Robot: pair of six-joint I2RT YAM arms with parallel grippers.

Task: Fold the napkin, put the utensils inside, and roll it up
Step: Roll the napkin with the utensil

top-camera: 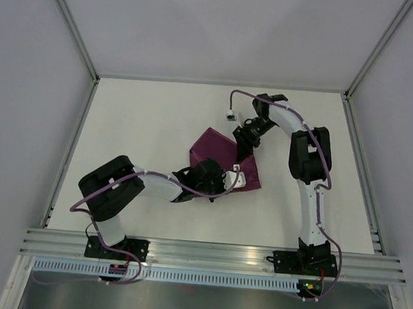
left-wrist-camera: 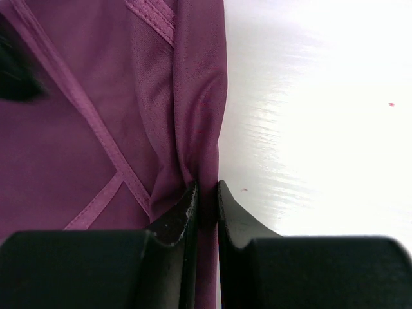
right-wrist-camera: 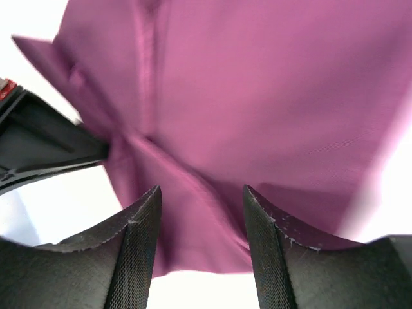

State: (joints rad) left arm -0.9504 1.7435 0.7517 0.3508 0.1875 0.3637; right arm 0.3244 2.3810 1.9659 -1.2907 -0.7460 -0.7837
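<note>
The napkin [top-camera: 217,154] lies bunched and partly folded at the table's middle, a dark magenta cloth with stitched hems. My left gripper [top-camera: 232,178] is at its near right edge; in the left wrist view the left gripper [left-wrist-camera: 206,193] is shut on a raised fold of the napkin [left-wrist-camera: 77,129]. My right gripper [top-camera: 247,138] hovers at the cloth's far right side. In the right wrist view the right gripper [right-wrist-camera: 201,190] stands open, with the napkin [right-wrist-camera: 257,96] spread beneath and beyond its fingers, not pinched. The utensils are out of view.
Bare white table [top-camera: 145,121] surrounds the cloth, framed by aluminium rails [top-camera: 213,254] at the near edge and white walls. A small white connector [top-camera: 229,116] on the right arm's cable hangs just behind the napkin. The left gripper's black body [right-wrist-camera: 45,145] shows at the left of the right wrist view.
</note>
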